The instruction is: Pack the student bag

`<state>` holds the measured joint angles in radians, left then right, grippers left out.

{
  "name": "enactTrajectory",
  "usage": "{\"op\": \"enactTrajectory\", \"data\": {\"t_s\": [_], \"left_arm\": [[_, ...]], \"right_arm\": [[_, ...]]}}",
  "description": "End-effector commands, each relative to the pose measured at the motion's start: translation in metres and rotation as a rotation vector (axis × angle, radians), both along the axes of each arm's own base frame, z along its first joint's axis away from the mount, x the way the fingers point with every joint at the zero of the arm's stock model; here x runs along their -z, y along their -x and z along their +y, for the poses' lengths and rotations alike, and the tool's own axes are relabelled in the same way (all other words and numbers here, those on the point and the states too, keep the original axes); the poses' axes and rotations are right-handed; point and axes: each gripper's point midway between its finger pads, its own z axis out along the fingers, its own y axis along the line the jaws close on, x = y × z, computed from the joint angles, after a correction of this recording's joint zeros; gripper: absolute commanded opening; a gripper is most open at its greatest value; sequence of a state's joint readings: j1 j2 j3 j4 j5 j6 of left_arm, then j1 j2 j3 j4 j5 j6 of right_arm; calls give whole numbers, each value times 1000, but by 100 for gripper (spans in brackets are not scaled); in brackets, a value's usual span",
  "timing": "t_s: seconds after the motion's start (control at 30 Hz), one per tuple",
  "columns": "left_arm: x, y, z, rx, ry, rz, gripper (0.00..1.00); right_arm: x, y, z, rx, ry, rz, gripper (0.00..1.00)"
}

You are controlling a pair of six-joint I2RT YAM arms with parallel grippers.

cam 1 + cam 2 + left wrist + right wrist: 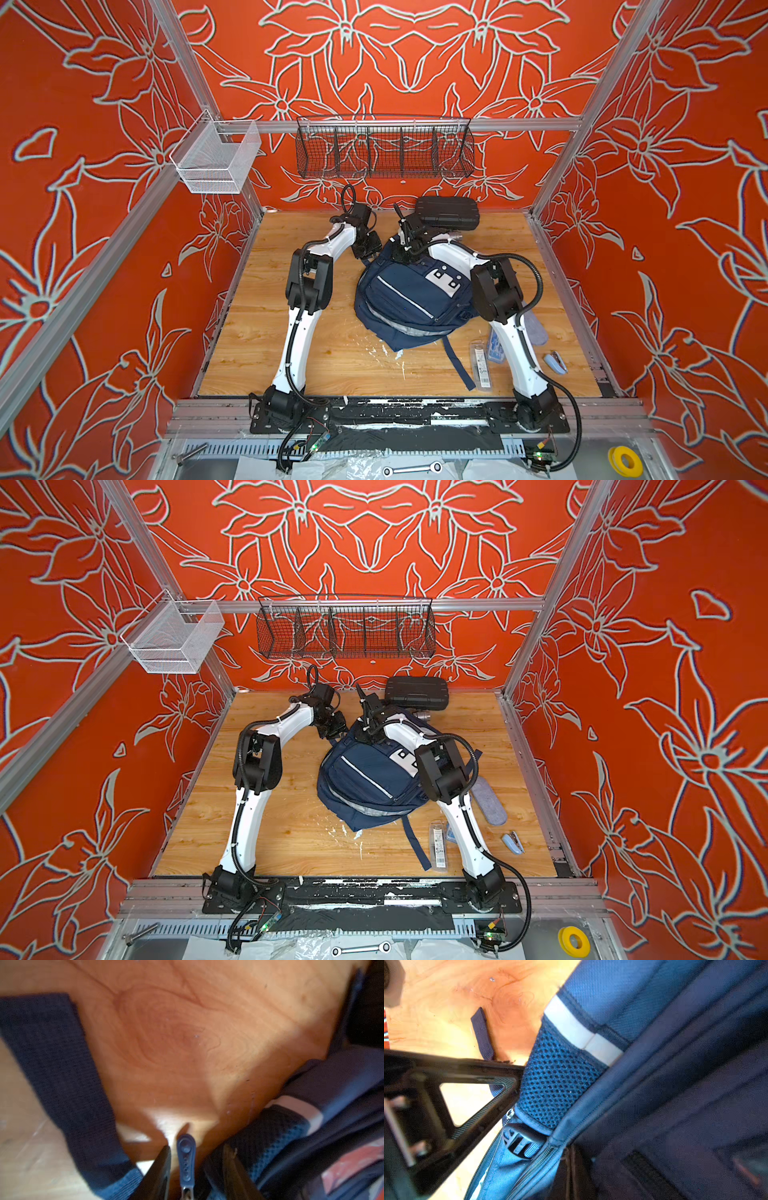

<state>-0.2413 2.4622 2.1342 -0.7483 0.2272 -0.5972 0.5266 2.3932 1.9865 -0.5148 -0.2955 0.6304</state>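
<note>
The large navy blue fabric student bag (409,299), with white stripes and a white patch of dark squares, lies front-up on the pale wooden desk (291,353). It is just right of centre in the top left view and about at centre in the top right view. One navy strap (457,365) trails toward the desk's lower edge.

Both arms bend over the bag's upper end. The left gripper (197,1148) sits at the bag's upper left corner. In the left wrist view its jaws stand partly open on either side of a blue-grey rubber zipper pull (186,1157). A gap shows on each side of the pull, so nothing is gripped. One jaw lies against the bag's blue mesh side pocket (556,1082), which adjoins a white reflective stripe (581,1030) and a black plastic buckle (519,1142).

The right gripper (402,252) is down on the bag's top edge, just right of the left one. Its jaws are closed together. Whether fabric is pinched between them I cannot tell.

A black hard plastic case (446,212) lies close behind the bag, at upper centre by the back wall. At lower right, around the right arm, lie a clear flat packet (481,365), a grey felt pouch (488,800) and a light blue stapler (555,362).

On the back wall hangs a black wire basket (384,151). A white mesh basket (216,162) hangs at upper left.
</note>
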Motion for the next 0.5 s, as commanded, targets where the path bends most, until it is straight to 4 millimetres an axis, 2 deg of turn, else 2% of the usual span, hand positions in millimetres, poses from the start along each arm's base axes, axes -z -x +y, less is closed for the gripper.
{"op": "enactTrajectory", "data": {"t_s": [0.0,0.13,0.37,0.47], "left_arm": [[42,39,23,56,-227,178,38],[54,44,25,87,-289,218,31],[68,56,32,120,-344,284,27],[71,61,34,130,-352,304,16]], "right_arm": [[64,45,-8,-18,86,201,6],[62,43,-5,-21,70,194,5],[60,40,-7,-16,61,192,5],[61,39,-11,-3,63,197,5]]}}
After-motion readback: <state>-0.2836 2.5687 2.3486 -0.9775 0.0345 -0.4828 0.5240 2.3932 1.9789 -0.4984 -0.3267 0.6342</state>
